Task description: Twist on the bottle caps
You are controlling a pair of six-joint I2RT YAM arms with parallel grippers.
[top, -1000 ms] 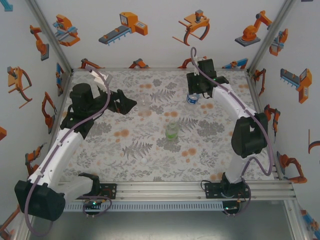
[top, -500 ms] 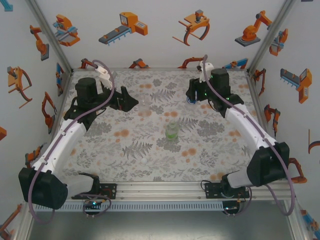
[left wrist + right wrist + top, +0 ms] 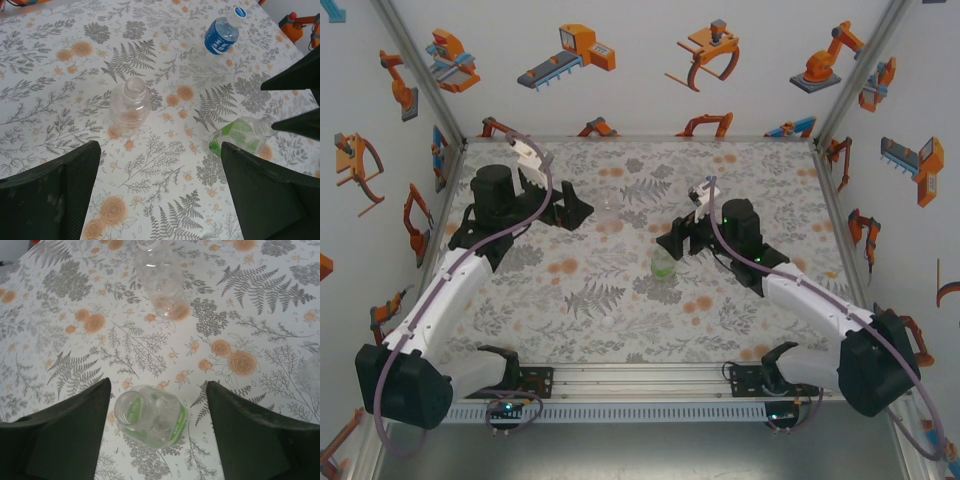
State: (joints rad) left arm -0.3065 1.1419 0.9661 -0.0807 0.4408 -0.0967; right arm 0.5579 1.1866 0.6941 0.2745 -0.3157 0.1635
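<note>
Right gripper (image 3: 157, 386) spread above uncapped green-label bottle (image 3: 150, 416); label print illegible.

Bare table (image 3: 165, 150) surrounds the clear bottle (image 3: 129, 105) (green bottle (image 3: 235, 136) well aside).

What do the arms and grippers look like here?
The left arm and right arm have white links, black joint housings and a lilac cable each. The left gripper and right gripper are black with wedge-shaped fingers. Green lights dot the right wrist.
</note>
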